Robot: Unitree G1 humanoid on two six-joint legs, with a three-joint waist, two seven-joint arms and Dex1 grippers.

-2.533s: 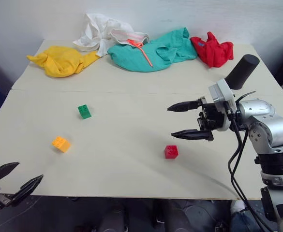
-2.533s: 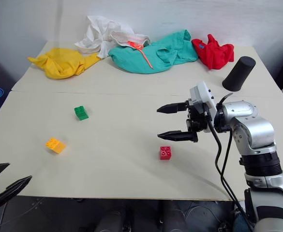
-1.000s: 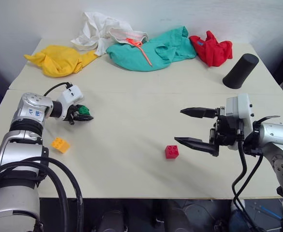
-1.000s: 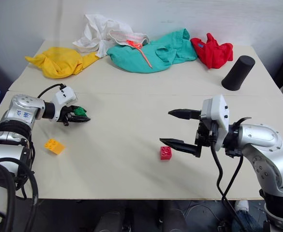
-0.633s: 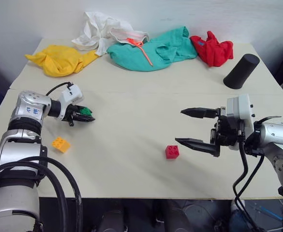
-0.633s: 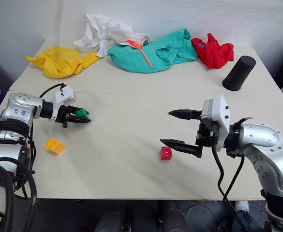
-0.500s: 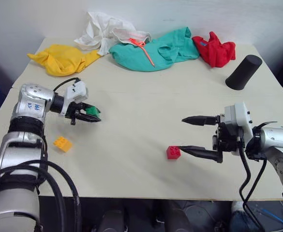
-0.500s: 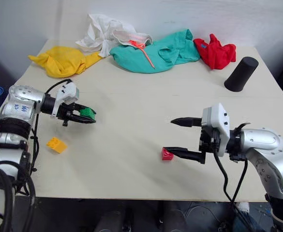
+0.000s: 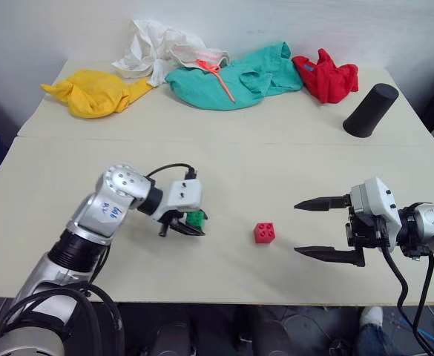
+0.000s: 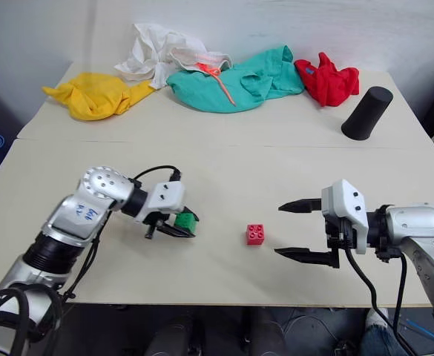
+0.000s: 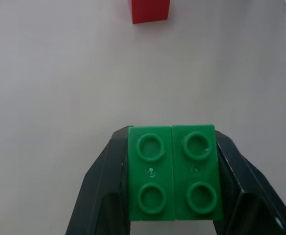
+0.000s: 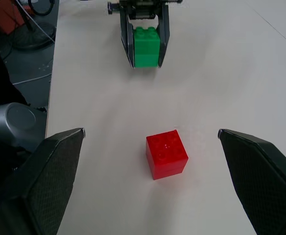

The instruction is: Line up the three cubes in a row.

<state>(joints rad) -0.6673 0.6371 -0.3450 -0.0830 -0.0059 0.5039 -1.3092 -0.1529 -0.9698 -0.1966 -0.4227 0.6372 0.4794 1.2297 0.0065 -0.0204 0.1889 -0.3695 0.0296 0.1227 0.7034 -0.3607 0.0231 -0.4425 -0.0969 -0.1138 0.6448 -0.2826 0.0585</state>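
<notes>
Your left pincer (image 9: 189,226) has just swung in from the left side of the table (image 9: 224,148) with the green brick (image 9: 195,219) clamped between its fingers — a second ago it was holding that brick way over by the orange one, and now it's low over the table just left of the red brick (image 9: 264,232), with a small gap between them. The red brick hasn't budged. Your right pincer (image 9: 326,228) has backed off to the right and hangs wide with nothing in it. So green looks about ready to go down next to red, which would give you two in the row. The orange brick isn't in the head views now — you'd fetch that last, I'd guess.
</notes>
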